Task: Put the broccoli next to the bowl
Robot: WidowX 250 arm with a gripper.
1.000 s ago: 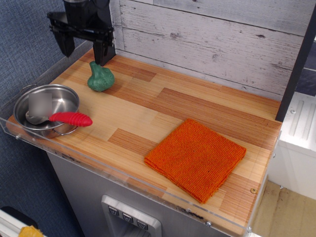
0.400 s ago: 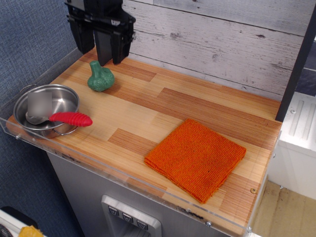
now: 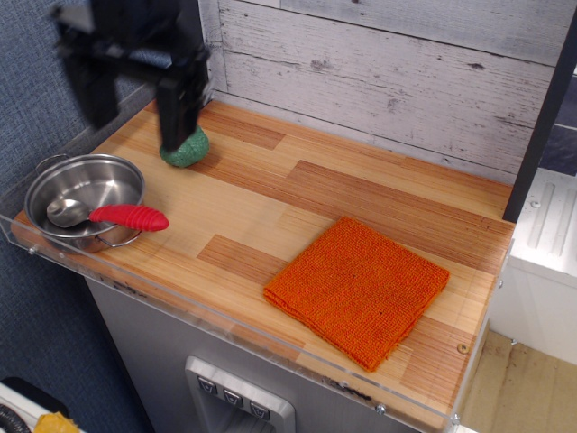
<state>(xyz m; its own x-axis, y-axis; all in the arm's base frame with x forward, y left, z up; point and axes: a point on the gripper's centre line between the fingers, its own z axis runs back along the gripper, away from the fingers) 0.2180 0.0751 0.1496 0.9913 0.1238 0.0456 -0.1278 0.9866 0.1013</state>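
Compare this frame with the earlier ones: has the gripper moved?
Yes. The gripper has shifted left and down, toward the bowl, and now covers part of the broccoli.

No legible text — none anywhere

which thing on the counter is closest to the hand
The green broccoli, partly hidden behind the hand at the back left. The bowl, red-handled spoon and orange cloth sit farther away.

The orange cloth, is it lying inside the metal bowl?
No, the orange cloth lies flat on the wooden counter, far to the right of the bowl, which holds only a red-handled spoon.
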